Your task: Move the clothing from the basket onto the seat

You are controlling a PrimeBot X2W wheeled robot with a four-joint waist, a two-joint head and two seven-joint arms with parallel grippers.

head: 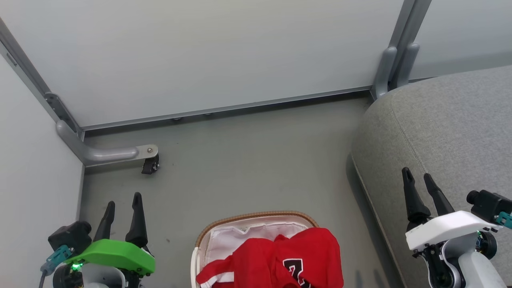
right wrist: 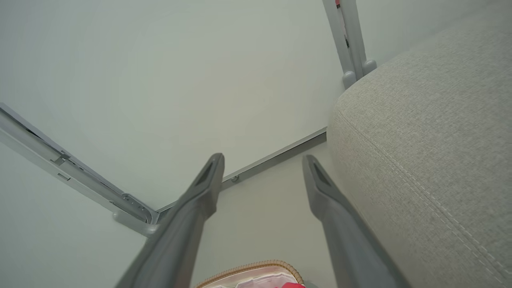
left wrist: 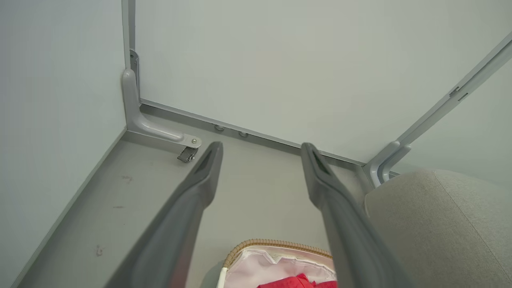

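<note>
- Grey floor point(head: 248, 160) and pale walls point(head: 224, 52) make a bare corner. The basket point(head: 256, 216) stands on the floor at the bottom middle of the head view. The seat point(head: 452, 132) is near it on the right.
- The clothing point(head: 276, 260) lies in the basket. It is a red heap that covers the right rim. The white liner point(head: 240, 236) shows behind it.
- The left jaws are spread wide and hold nothing. They hang over the floor, left of the basket.
- The right jaws are spread wide too, and they are empty. They hang over the edge of the seat, right of the basket.
- The clothing lies between the two arms, well apart from both. It sits nearer the bottom of the head view than any fingertip and touches none of them.
- In the left wrist view, a bit of red point(left wrist: 300, 282) peeks in low between the fingers.
- I think this is the very first step. No red cloth shows on the seat, so the reach into the basket is not yet begun.
- Next, I think one arm must swing in over the basket and go down with its jaws wide.
- It should pinch a thick fold of red, not the liner or the rim.
- Then it should lift the cloth clear of the rim and carry it right, onto the seat.
</note>
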